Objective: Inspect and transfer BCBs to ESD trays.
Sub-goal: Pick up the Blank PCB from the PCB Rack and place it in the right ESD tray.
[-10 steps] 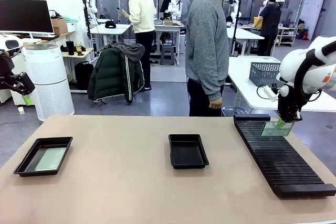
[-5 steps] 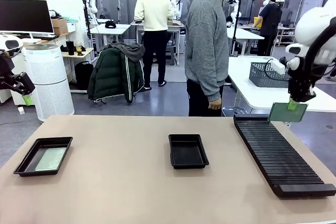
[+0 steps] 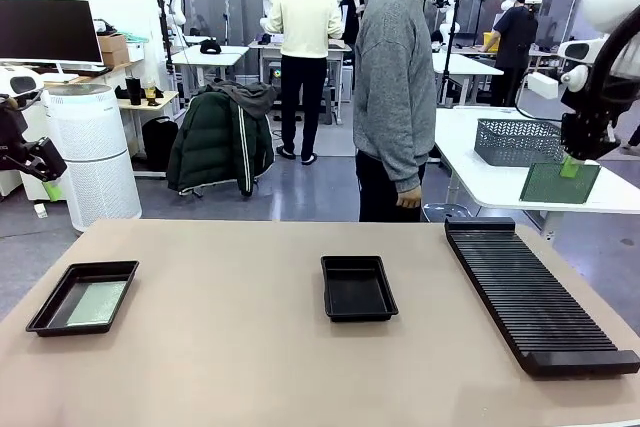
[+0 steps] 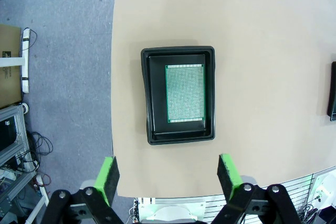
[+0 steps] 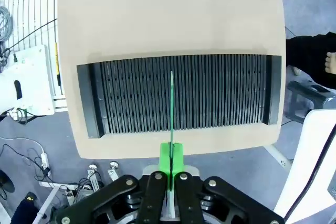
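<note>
The right gripper [image 5: 171, 157] has its green pads [image 5: 165, 156] pressed shut on the top edge of one BCB [image 5: 171, 103]. The board hangs upright in the air, clear above the black slotted rack [image 5: 226, 93]. The left gripper [image 4: 170, 174] is spread wide and holds nothing, high over the left ESD tray [image 4: 148, 98], where a second BCB [image 4: 185, 93] lies flat. The middle ESD tray [image 3: 357, 292] sits near the centre of the table [image 3: 230, 367].

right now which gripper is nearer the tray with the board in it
Left. The left gripper hangs open high above that tray. The right gripper, shut on a BCB, is high up above the rack.
</note>
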### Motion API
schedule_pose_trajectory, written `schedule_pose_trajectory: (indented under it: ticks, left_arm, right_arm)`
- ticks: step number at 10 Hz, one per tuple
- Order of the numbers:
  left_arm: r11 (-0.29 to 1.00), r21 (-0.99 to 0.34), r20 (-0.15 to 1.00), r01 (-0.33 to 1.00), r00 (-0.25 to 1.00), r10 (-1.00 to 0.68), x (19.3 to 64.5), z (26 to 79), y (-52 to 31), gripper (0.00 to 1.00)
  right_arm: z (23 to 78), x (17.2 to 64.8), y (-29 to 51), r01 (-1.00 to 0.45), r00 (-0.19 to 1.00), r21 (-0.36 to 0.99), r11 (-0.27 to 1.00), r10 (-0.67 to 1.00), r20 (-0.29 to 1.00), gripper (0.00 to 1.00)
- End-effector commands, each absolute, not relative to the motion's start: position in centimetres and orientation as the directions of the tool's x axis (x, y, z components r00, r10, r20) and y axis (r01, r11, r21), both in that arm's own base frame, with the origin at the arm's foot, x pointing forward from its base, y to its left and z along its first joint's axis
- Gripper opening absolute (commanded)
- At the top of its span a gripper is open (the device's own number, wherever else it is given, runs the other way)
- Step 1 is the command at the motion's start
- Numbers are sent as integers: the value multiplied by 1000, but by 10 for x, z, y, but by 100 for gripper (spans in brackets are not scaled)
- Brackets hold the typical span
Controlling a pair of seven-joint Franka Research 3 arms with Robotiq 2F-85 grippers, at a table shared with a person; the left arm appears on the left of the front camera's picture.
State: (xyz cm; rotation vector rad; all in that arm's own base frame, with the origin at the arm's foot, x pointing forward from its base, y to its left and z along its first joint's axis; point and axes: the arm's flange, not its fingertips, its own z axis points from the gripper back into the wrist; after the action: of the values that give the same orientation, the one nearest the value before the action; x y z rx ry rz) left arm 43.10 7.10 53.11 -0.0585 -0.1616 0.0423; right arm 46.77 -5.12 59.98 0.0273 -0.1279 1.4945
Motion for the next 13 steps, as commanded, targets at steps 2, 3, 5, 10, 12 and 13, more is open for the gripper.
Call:
schedule_pose_trajectory:
  ticks: [2, 3, 5, 10, 12, 13]
  left_arm:
    - [998, -61, 161, -33, 986, 42, 431, 530, 72, 100]
    - [998, -61, 161, -33, 986, 42, 431, 530, 72, 100]
    - [998, -61, 161, -33, 986, 42, 431, 530, 72, 100]
    - [998, -61, 161, -33, 986, 42, 431, 530, 72, 100]
    - [998, -61, 161, -33, 986, 42, 431, 530, 72, 100]
    - [998, -61, 161, -33, 986, 42, 431, 530, 72, 100]
  right_arm:
    - [621, 465, -52, -992, 112, -40, 116, 989, 93, 2]
    - [627, 464, -55, -992, 114, -41, 118, 989, 98, 2]
    - [635, 463, -65, -992, 114, -39, 120, 984, 136, 2]
    - [627, 463, -56, -994, 89, -56, 95, 990, 105, 2]
    - [627, 463, -56, -994, 89, -56, 95, 990, 105, 2]
    - [627, 463, -56, -994, 89, -56, 95, 990, 105, 2]
